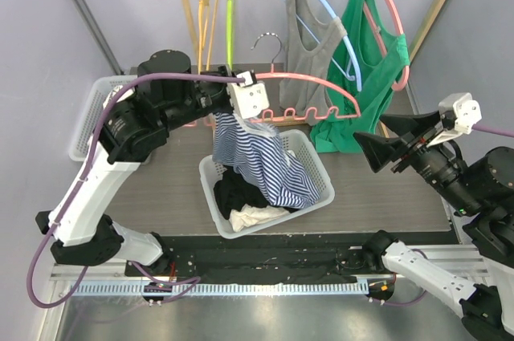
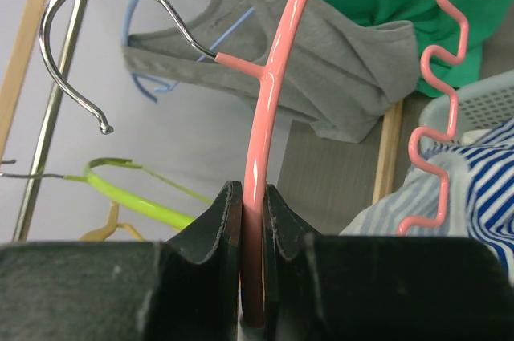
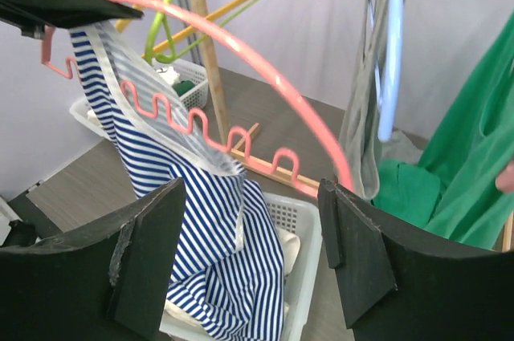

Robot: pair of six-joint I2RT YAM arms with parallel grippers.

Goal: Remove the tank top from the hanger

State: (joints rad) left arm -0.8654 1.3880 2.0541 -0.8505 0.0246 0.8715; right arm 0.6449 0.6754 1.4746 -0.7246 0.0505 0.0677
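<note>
A pink hanger (image 1: 321,84) with a wavy lower bar is held level above the table, and my left gripper (image 1: 241,80) is shut on its arm near the left end. In the left wrist view the jaws (image 2: 254,192) pinch the pink wire (image 2: 277,76). The blue-and-white striped tank top (image 1: 269,160) hangs from the hanger's left end and drapes down into the white basket (image 1: 321,188). My right gripper (image 1: 373,152) stands open to the right of the basket, apart from the cloth. Its wrist view shows the tank top (image 3: 193,221) and hanger (image 3: 265,76) beyond its fingers (image 3: 250,196).
A wooden rack (image 1: 186,4) at the back carries yellow and green hangers, a grey tank top (image 1: 309,32) on a blue hanger and a green garment (image 1: 369,76) on a pink one. A second white basket (image 1: 88,116) sits far left. Other clothes lie in the near basket.
</note>
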